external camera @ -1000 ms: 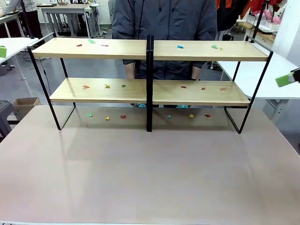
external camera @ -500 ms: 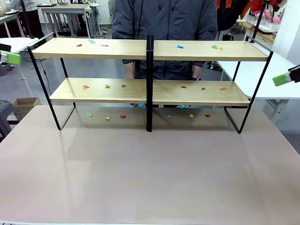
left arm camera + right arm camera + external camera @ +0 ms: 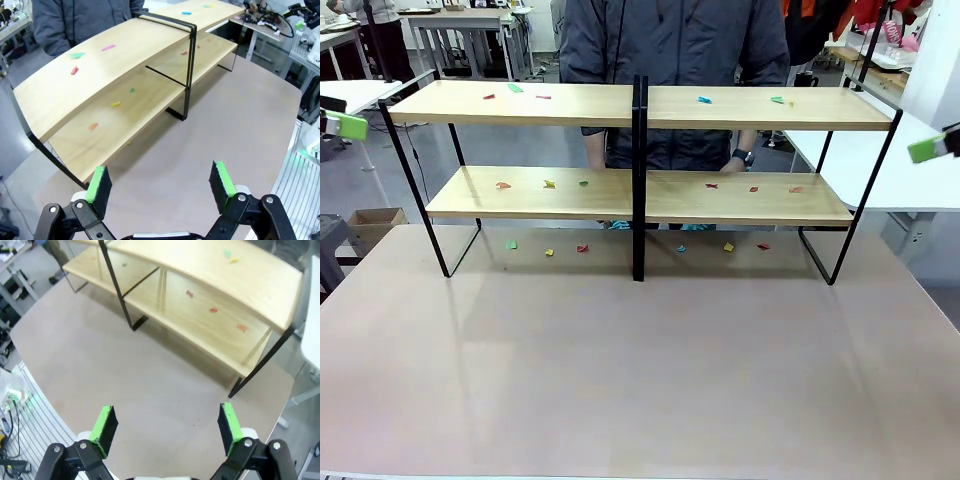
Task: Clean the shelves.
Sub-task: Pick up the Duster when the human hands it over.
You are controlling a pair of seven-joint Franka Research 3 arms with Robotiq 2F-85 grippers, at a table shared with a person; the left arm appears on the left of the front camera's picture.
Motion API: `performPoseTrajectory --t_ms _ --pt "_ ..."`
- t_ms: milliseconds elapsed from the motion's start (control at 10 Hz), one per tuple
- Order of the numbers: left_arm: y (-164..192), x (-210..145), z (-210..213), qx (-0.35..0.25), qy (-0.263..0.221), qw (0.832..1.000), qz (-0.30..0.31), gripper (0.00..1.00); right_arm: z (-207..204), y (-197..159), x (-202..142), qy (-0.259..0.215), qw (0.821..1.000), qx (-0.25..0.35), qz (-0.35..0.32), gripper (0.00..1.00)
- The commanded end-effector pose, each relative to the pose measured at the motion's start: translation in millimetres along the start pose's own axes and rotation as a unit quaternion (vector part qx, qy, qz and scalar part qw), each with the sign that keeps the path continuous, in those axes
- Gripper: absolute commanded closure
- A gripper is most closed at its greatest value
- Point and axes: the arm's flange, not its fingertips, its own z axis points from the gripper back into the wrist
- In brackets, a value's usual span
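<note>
The shelves (image 3: pixel 640 105) are two light wooden boards on a thin black frame, standing at the far side of the tabletop. Small coloured scraps lie on the top board (image 3: pixel 704 100), on the lower board (image 3: pixel 549 184) and on the table beneath (image 3: pixel 728 246). A green pad (image 3: pixel 345 125) of my left gripper shows at the left edge and a green pad (image 3: pixel 930 148) of my right gripper at the right edge, both clear of the shelves. The left gripper (image 3: pixel 161 182) is open over the table, facing the shelves (image 3: pixel 100 65). The right gripper (image 3: pixel 167 425) is open too, out to the right of the shelves.
A person in a dark jacket (image 3: pixel 670 50) stands close behind the shelves, a hand with a watch (image 3: pixel 745 158) by the lower board. The greyish-brown tabletop (image 3: pixel 640 370) stretches bare in front. White tables (image 3: pixel 880 165) flank both sides.
The left gripper's pad has slid further into view at the left edge. The right pad has risen a little. The person's hand with the watch has come into view behind the lower board.
</note>
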Motion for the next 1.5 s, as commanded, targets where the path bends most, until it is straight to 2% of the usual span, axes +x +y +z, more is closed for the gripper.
performPoseTrajectory --t_ms 0,100,200,1400 --pt "-1 0 0 -0.004 -0.002 1.000 -0.005 0.00 9 -2 8 -0.053 0.997 -0.007 -0.050 0.00" --pt "-1 0 0 -0.004 -0.002 1.000 -0.005 0.00 14 0 10 -0.057 0.993 -0.039 -0.092 0.00" --pt "-1 0 0 -0.004 -0.002 1.000 -0.005 0.00 16 1 10 -0.069 0.991 -0.045 -0.109 0.00" --pt "-1 0 0 -0.004 -0.002 1.000 -0.005 0.00 25 -6 14 -0.068 0.991 -0.043 -0.103 0.00"
